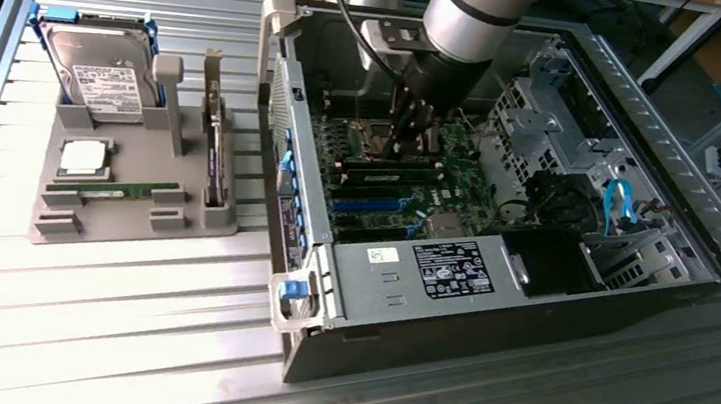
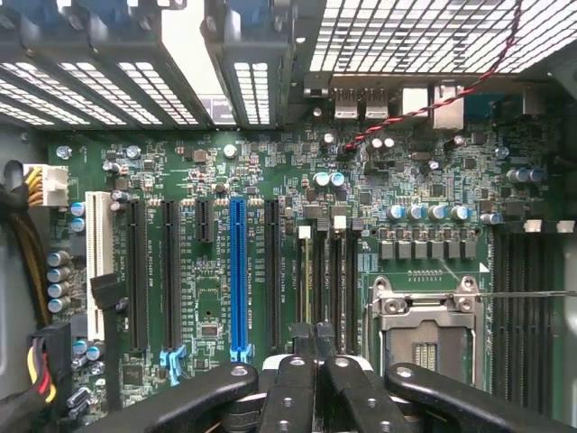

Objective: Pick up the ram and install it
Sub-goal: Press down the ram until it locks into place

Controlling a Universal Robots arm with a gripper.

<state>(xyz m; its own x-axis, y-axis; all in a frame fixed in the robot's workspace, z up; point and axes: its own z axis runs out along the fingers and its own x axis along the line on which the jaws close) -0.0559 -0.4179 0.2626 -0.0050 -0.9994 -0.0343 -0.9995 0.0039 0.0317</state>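
The ram (image 1: 113, 189), a slim green stick, lies flat in the grey holder (image 1: 129, 230) on the exterior view's left, far from the arm. My gripper (image 1: 406, 147) reaches down into the open computer case (image 1: 487, 276), just over the motherboard. In the wrist view its black fingers (image 2: 315, 341) are pressed together and shut, with nothing visible between them. They hover at the end of the black memory slots (image 2: 325, 271), beside the empty processor socket (image 2: 424, 338). I cannot tell whether a stick sits in a slot under the fingers.
The grey holder also carries a hard drive (image 1: 105, 80), a square silver processor chip (image 1: 84, 158) and an upright dark expansion card (image 1: 213, 161). Metal case walls, a drive cage (image 1: 545, 111) and blue cables (image 1: 618, 204) stand clear of the gripper. A red wire (image 2: 424, 104) crosses above the board.
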